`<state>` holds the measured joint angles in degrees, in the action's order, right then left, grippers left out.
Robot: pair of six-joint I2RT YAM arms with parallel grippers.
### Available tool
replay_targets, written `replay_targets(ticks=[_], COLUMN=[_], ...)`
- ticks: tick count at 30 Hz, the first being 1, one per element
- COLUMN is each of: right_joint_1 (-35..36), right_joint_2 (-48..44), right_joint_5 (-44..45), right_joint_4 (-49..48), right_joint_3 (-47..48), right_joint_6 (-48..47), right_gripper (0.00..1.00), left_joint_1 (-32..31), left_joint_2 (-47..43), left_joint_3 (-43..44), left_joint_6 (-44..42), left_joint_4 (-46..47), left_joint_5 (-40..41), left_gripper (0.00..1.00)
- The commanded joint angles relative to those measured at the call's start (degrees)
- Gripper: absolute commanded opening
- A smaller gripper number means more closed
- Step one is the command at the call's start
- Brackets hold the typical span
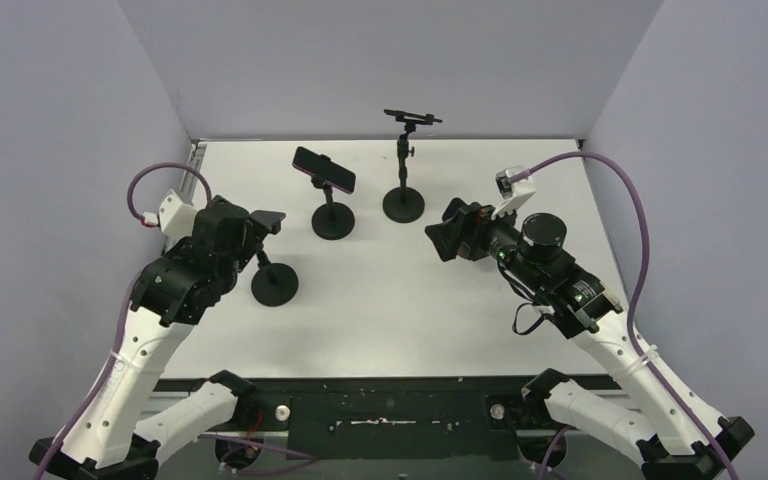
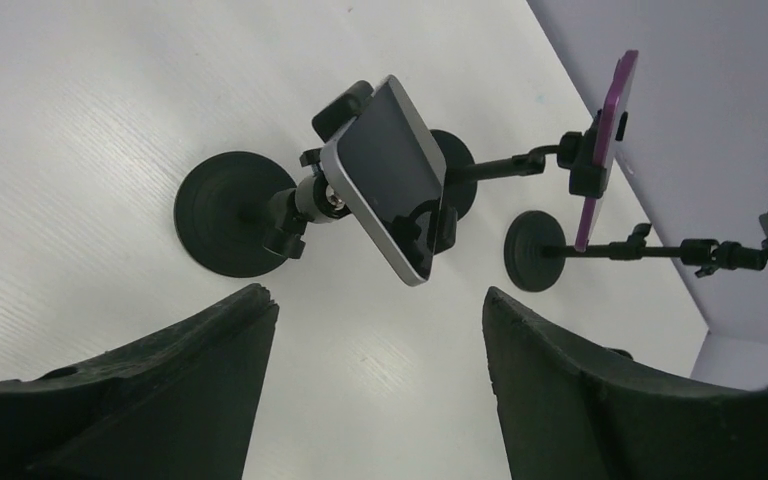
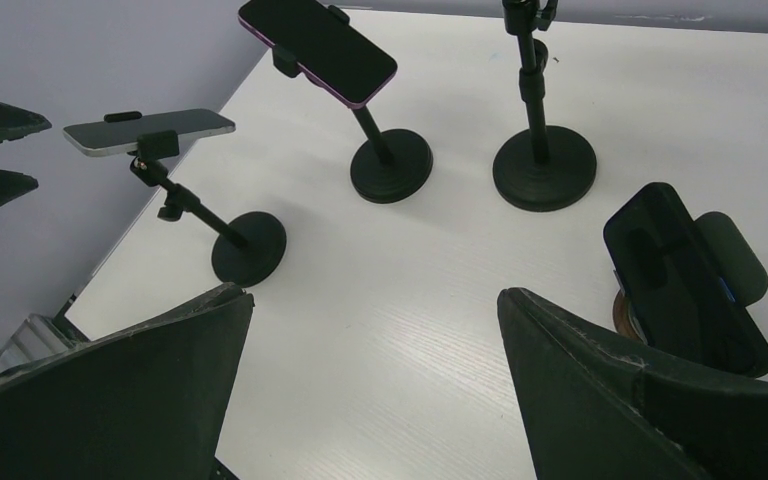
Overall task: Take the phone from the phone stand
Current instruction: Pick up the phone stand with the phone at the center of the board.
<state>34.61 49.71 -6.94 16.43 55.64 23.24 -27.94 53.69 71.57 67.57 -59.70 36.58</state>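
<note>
Phone sits clamped in its stand — purple phone beyond — left fingers and right fingers spread wide.

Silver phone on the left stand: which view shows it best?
Left wrist: the silver phone sits close and central, its screen plainly visible. Right wrist shows it small and nearly edge-on. Top external shows only a dark corner of it.
</note>
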Motion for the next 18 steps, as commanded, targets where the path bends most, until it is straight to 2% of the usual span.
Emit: replay_targets(ticks=[1,7,14,18], right_joint_1=[0.36,0.37,0.37,0.33], right_joint_2=[-0.7,-1.28,-1.66,-1.81], right_joint_5=[-0.41,-0.14,0.28,0.73], right_joint_4=[-2.04,-1.7,-0.72,-0.07], right_joint_3=[1.27,1.39,1.58,1.77], right_joint_6=[0.53,0.25,-0.6,-1.08], right_gripper=[1.0,1.0,1.0,1.0], left_joint_1=[4.82,8.36,11.03,12.68], left_joint_2=[-1.13,1.69,4.17,5.4], left_joint_3=[-0.34,-0.29,-0.65,-1.67], left_joint_6=[3.96,3.88,3.97,3.91], left_joint_4=[3.16,4.14,7.03,9.03], left_joint_5=[-3.79,-7.86,-11.7,-14.2], left_gripper=[0.69,0.56,0.51,0.44])
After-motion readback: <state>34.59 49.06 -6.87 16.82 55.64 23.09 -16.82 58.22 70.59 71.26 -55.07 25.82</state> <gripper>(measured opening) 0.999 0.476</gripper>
